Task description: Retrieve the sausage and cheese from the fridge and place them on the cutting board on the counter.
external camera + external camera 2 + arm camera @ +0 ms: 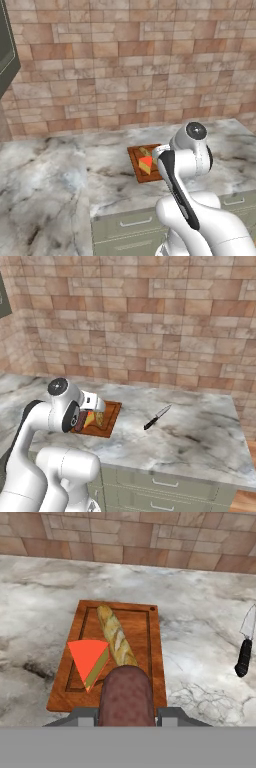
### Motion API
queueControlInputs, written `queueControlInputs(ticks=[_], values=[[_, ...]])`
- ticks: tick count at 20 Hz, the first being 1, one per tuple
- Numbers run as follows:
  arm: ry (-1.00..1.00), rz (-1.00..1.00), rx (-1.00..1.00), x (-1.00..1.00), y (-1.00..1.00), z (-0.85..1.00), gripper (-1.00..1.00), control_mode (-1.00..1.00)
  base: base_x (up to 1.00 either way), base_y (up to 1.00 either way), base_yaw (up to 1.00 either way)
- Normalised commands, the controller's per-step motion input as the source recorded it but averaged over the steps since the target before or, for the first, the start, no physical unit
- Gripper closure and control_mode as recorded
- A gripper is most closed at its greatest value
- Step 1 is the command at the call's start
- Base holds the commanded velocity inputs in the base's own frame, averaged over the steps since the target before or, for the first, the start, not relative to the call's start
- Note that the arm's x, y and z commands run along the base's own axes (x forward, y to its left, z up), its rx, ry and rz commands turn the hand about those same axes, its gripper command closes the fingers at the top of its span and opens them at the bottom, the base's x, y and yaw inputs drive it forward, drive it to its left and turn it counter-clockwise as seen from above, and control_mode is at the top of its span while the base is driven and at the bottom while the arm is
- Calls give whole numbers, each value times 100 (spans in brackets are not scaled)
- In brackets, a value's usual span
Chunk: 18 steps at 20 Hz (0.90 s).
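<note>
My gripper (127, 716) is shut on the sausage (126, 694), a dark reddish-brown cylinder held just above the near edge of the cutting board (152, 657). The cheese (89, 659), an orange wedge with a red face, lies on the board's left half, close beside the sausage. In the right base view the sausage (79, 422) shows at the hand, over the board (112, 417) next to the cheese (90, 418). From the left base camera my arm covers the hand, while the board (136, 167) and cheese (145, 164) show on the counter (50, 170). The fridge is out of view.
A pale tan baguette (116, 637) lies lengthwise on the board beside the cheese. A black-handled knife (157, 417) rests on the counter right of the board. A brick wall backs the counter. Drawers with bar handles (165, 483) sit below its front edge.
</note>
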Motion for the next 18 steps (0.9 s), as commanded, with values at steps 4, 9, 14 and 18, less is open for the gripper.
queueControlInputs(ticks=[4,9,14,18], values=[[0,0,0,0,0,0,100,100,0,0,0],[0,0,0,0,0,0,100,100,0,0,0],[0,0,0,0,0,0,100,100,0,0,0],[0,0,0,0,0,0,100,100,0,0,0]])
